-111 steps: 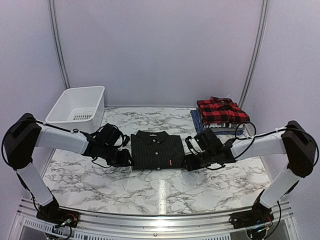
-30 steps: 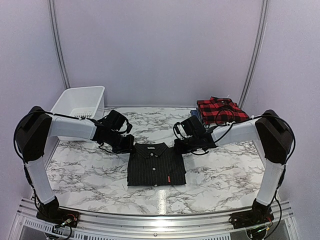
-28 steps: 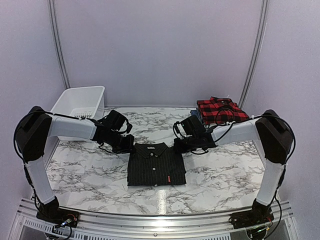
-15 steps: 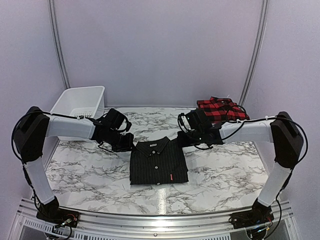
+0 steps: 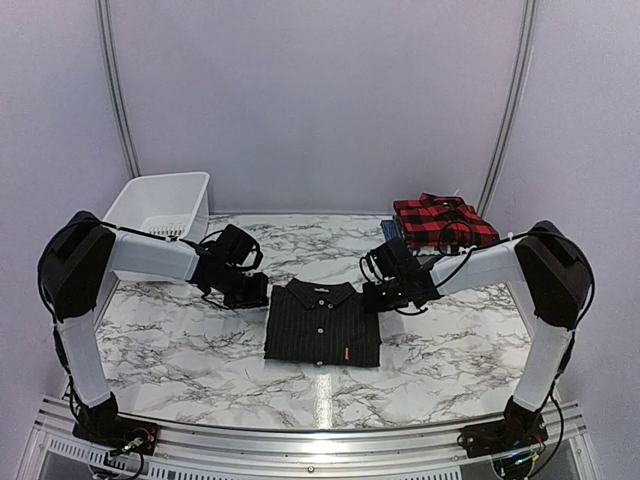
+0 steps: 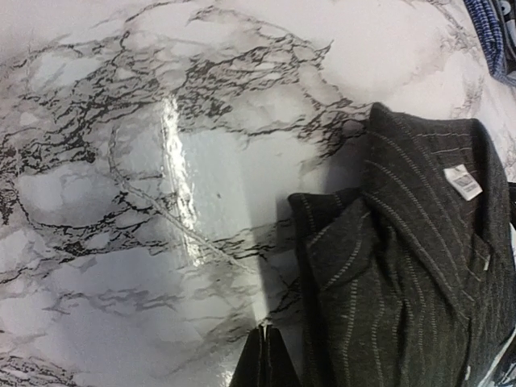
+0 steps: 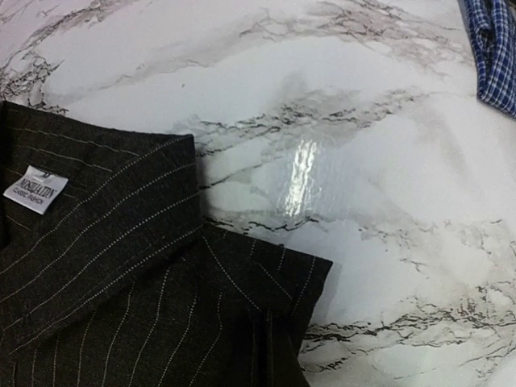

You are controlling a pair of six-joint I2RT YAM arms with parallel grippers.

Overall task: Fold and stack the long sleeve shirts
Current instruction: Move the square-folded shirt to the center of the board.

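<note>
I am seeing a white plastic bin [image 5: 197,222] sitting at the far left corner of the marble table [image 5: 180,360], whose glossy top is catching light reflections.

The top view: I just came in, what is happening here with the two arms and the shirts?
A black pinstriped shirt lies folded in the middle of the marble table, collar away from the arms. The left gripper and right gripper are shut at its two shoulders; whether they pinch cloth is unclear. A stack with a red plaid shirt on top sits at the far right.
</note>
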